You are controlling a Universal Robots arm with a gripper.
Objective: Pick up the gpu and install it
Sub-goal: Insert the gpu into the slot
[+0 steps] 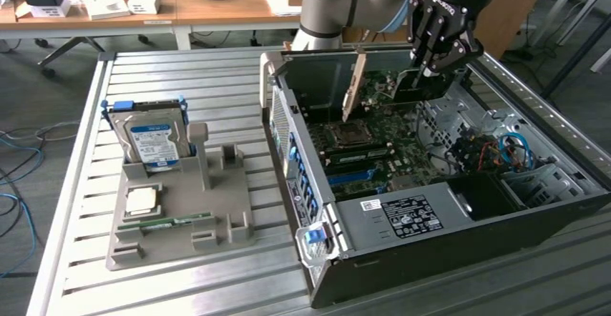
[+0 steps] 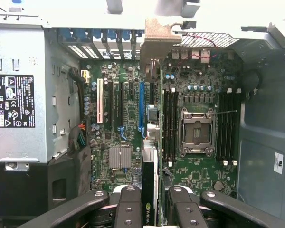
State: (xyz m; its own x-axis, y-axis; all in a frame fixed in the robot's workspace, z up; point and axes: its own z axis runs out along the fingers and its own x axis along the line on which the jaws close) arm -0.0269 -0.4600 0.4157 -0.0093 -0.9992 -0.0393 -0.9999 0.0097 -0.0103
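The gpu [image 1: 406,89] is a dark flat card with a tan-looking metal bracket [image 1: 357,80] at one end. It hangs on edge above the motherboard [image 1: 382,126] inside the open computer case [image 1: 477,223]. My gripper [image 1: 431,73] is shut on the card's far end, with the bracket end pointing toward the exterior view's left. In the wrist view the gpu [image 2: 149,161] shows edge-on between my two black fingers [image 2: 128,204], which grip it from both sides of my gripper [image 2: 154,194]. It runs close beside a long blue slot [image 2: 141,104]. Whether it touches the board I cannot tell.
A grey holder [image 1: 214,187] on the slatted metal table [image 1: 191,73] carries a silver hard drive [image 1: 153,134], a square processor chip [image 1: 142,200] and a green memory stick [image 1: 167,223]. The power supply [image 1: 406,216] and cables [image 1: 506,151] crowd the case's near side. A processor socket [image 2: 197,130] lies beside the slots.
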